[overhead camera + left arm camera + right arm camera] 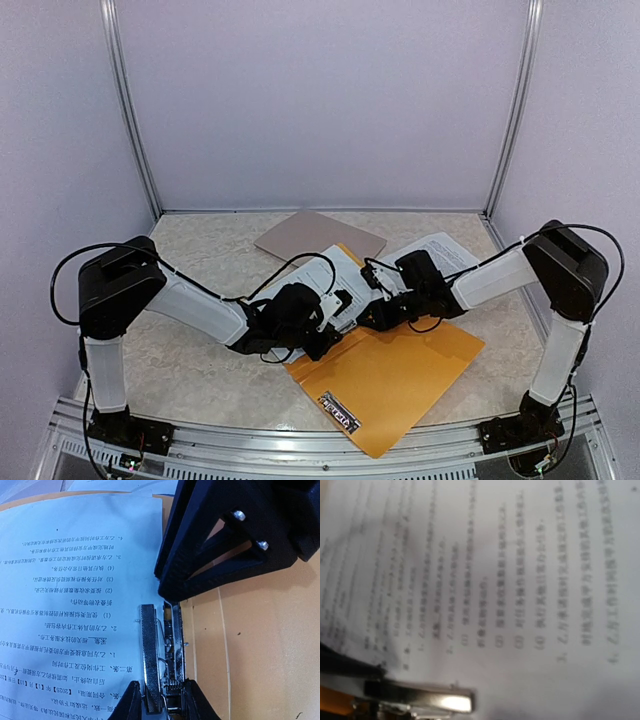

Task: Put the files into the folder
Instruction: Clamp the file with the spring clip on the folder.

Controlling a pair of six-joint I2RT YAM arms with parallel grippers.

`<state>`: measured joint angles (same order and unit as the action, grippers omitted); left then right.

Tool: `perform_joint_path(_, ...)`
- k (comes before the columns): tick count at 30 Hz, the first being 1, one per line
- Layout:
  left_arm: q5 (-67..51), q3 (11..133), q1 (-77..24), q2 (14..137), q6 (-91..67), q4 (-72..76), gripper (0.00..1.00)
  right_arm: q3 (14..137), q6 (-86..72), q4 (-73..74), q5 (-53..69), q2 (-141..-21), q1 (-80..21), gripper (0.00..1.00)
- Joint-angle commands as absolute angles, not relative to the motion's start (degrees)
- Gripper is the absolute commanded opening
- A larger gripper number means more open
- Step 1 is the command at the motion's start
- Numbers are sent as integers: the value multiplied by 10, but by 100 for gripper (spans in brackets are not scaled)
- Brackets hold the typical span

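Pale lavender walls close in a marbled beige table (190, 370). The orange folder (390, 375) lies open and flat at 6 o'clock of the table's middle, one corner reaching the near edge, with a dark label (340, 411) at its 7 o'clock corner. The files (75, 580), white sheets printed in black, lie on the folder's far half. One more sheet (442, 250) shows toward 1 o'clock, partly under the right arm. A grey-brown clipboard (320, 235) rests at 12 o'clock, beyond the sheets.

Both arms reach inward and meet over the folder's spine. In the left wrist view the left pincer (162, 702) is narrow, its fingers (132, 700) sitting tight against either side of the folder's metal clip (150, 650), which lies along the right edge of the top sheet. The right pincer (372, 305) comes down at the clip's far end, at 2 o'clock of the left one. It stands narrow too. Its own camera shows only blurred print and the shiny clip bar at 7 o'clock.
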<state>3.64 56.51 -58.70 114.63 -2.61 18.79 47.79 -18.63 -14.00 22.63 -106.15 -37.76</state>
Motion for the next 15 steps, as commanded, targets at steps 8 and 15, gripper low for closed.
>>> perform_joint_path(8,62,576,-579,1156,-70,76,24,557,-154,114,117,-944,-381,59)
perform_joint_path(15,107,554,-579,1116,-142,22,25,527,-169,122,100,-899,-381,59)
